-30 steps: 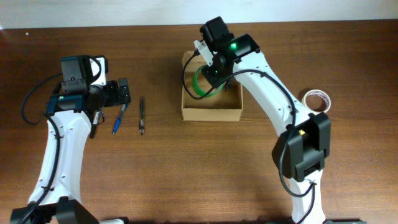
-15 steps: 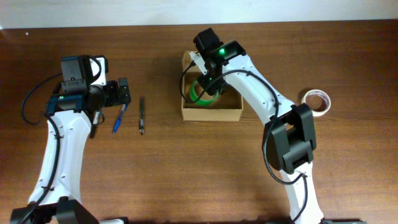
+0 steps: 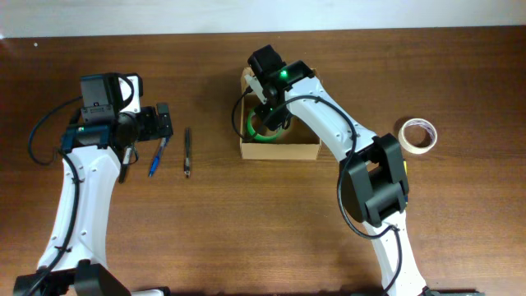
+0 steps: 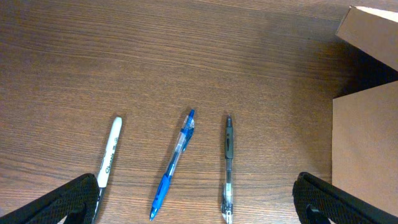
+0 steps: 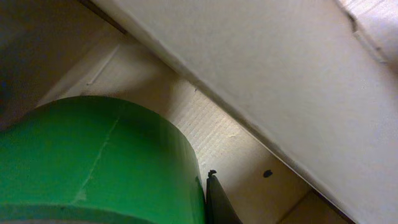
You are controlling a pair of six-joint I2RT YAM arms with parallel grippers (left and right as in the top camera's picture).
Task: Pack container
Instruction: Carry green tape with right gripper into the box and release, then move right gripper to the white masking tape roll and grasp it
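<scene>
Right gripper (image 3: 269,115), pinched onto a green roll of tape (image 3: 253,127), reaches inside the small tan cardboard box (image 3: 279,151) at mid-table, where the seemingly tilted roll could jam against a wall on release; left gripper (image 3: 167,122) hangs spread wide over a blue ballpoint pen (image 4: 173,165).

The table (image 3: 246,238) is a dark brown wood-grain surface. Three writing instruments lie on its left part, side by side and not touching: a white marker (image 4: 110,152) with black lettering, a blue pen (image 4: 173,165) with a clear barrel, and a dark pen (image 4: 227,168). The blue pen lies at a slant to the dark pen. A roll of pale tape (image 3: 417,135) lies flat at the right, well apart from the pens.
</scene>
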